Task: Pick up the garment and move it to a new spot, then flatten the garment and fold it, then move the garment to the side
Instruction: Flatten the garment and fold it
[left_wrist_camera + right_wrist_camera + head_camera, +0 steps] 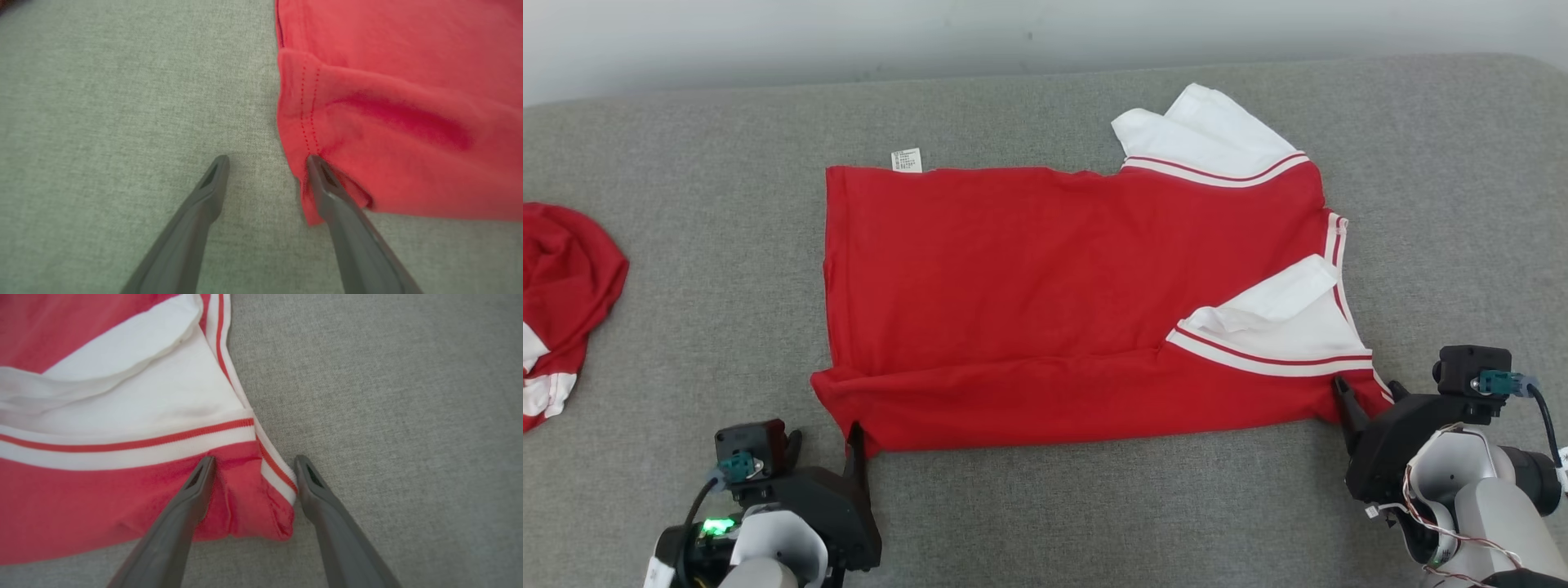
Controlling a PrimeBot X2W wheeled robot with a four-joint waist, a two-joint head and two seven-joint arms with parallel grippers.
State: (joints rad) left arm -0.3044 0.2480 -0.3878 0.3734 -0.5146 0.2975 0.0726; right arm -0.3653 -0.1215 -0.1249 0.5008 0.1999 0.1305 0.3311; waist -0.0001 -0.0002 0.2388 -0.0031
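Grey woven cloth covers the surface [1094, 506] that everything lies on, with a pale wall [849, 33] behind its far edge. At the far left, a second red cloth [564, 278] with white bands sits crumpled, partly cut off by the head view's edge and well apart from the rest.

Next comes the left gripper [825, 441], low on the surface with its jaws spread wide and nothing between them. In its own wrist view [267, 160] one finger [204, 212] rests on bare grey fabric, while the other touches the hemmed near-left corner of the garment [400, 81].

The garment [1029, 278] is red and lies spread out in the middle of the surface, its length running left to right (a few soft creases show along the near edge). A small white label [907, 160] pokes out at its far left corner. Toward the right, two white sleeves [1217, 131] with red-and-white striped trim show, the near one folded in over the red body and the far one sticking out past the far edge.

At the near right corner sits the right gripper [1368, 388], jaws likewise wide apart and not clamped. Its wrist view [254, 459] shows the corner of the garment [81, 506] lying between the fingers: one finger [179, 514] over the red cloth, the other on grey fabric just beside the striped edge.
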